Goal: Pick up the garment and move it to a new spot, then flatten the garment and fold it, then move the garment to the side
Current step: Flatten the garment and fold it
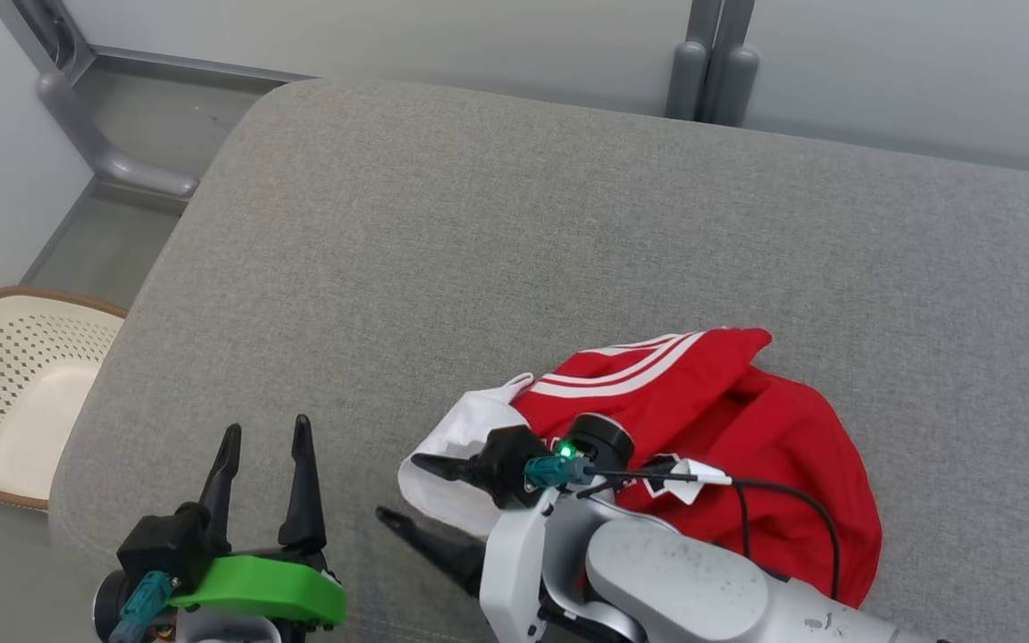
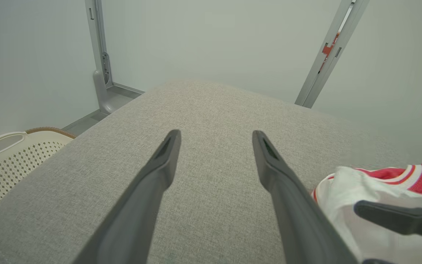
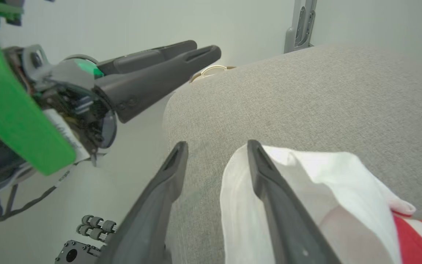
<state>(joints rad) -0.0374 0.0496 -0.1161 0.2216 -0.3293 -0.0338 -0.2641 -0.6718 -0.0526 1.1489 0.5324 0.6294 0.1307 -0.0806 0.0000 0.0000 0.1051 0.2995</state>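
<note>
The garment (image 1: 747,429) is red with white stripes and a white part at its left end. It lies crumpled on the grey cushion (image 1: 568,223), front right of centre. My right gripper (image 1: 400,489) is at that white end, open. In the right wrist view (image 3: 216,145), one finger lies over the white cloth (image 3: 324,176) and the other over bare cushion, with the cloth's edge between them. My left gripper (image 1: 266,429) hovers open over the cushion's front left, holding nothing (image 2: 215,134). The garment (image 2: 379,183) is to its right.
A cream perforated basket (image 1: 14,384) stands on the floor off the cushion's left edge. Grey metal frame posts (image 1: 711,71) rise behind the cushion against pale walls. The cushion's back and right parts are bare fabric.
</note>
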